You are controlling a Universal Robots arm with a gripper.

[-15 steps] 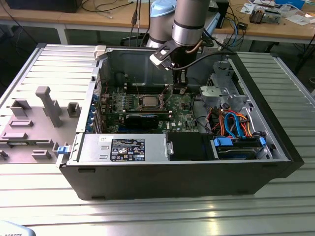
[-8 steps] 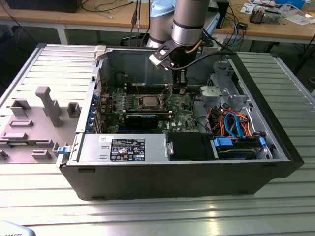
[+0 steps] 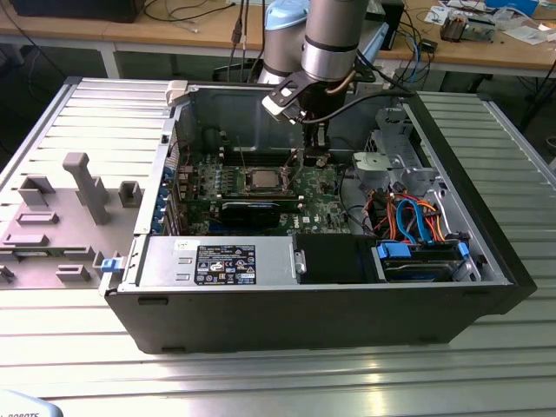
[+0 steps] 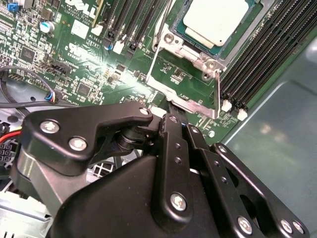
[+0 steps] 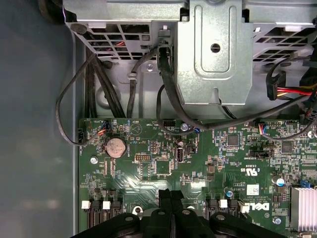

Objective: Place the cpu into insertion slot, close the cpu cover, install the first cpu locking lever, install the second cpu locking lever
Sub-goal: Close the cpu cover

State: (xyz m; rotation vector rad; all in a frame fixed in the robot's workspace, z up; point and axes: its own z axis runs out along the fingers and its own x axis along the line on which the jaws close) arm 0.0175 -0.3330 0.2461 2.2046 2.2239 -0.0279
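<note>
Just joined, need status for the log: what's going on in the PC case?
The arm's pincer, fingers together, sits at the edge of the cpu cover, which is swung open. The cpu already lies in the insertion slot. The pincer does not grip the cover.

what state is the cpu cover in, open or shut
Open: the cpu cover lies flipped off the cpu, green board showing through its window.

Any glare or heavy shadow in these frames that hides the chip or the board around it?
Exterior view: light streaks on the ribbed table, inside of the case dimmer. Second wrist view: bright sheen across the green board, chip pale but plain to see, hand dark in front. First wrist view: mild sheen on the board.
</note>
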